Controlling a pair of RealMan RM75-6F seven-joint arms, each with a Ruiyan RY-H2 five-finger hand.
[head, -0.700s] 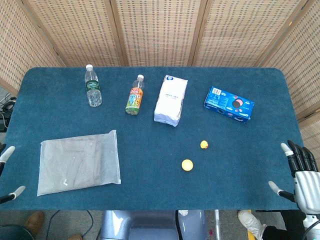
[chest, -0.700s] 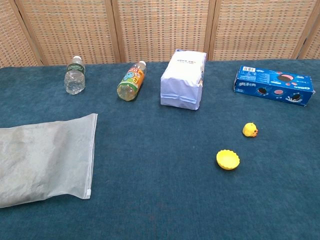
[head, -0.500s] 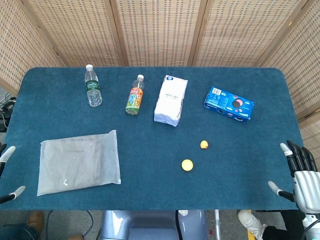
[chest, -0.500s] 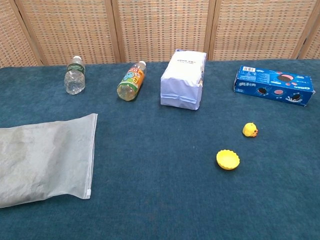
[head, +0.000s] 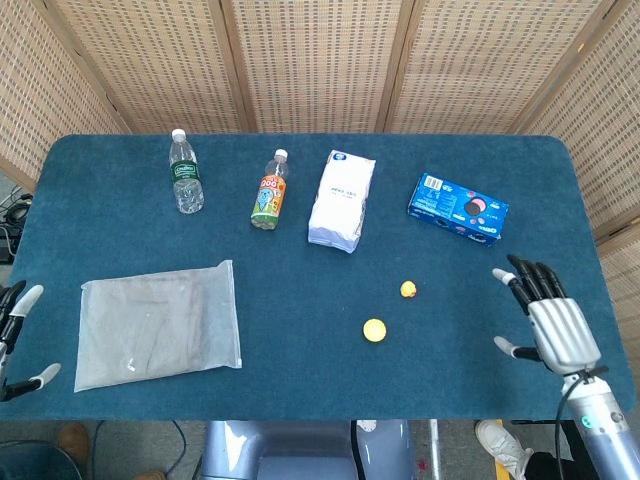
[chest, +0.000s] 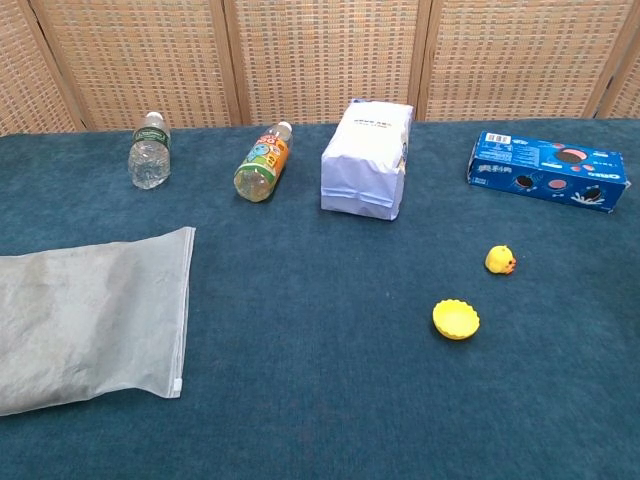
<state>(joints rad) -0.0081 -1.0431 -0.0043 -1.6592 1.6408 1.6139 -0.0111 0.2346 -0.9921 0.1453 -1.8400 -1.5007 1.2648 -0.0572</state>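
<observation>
Right hand: the silver-and-black right hand (head: 548, 322) hovers over the near right part of the dark blue felt tabletop (head: 300, 300), fingers spread wide and holding nothing; it shows only in the head view.
Left hand: the left hand (head: 14, 335) sits at the tabletop's left edge, black fingers and thumb with pale tips showing, apart and holding nothing.
Nearest to right hand: the small yellow duck toy (head: 408, 289) lies to its left and slightly farther from the robot, well apart; the round yellow scalloped cup (head: 374, 330) lies farther left, about level with the hand, near the duck but not touching it.
Beyond right hand: the blue cardboard cookie box (head: 458, 209) lies flat, farther from the robot and a little left of the hand.
In the way: nothing stands between the right hand and the duck or the cup.
Nearest to left hand: the clear frosted zip-lock plastic bag (head: 158, 323) lies flat just to its right.
Far row: the white paper package (head: 342, 200), the orange-labelled drink bottle (head: 268, 192) and the clear green-labelled water bottle (head: 185, 172) lie in a line left of the box, apart from one another.
</observation>
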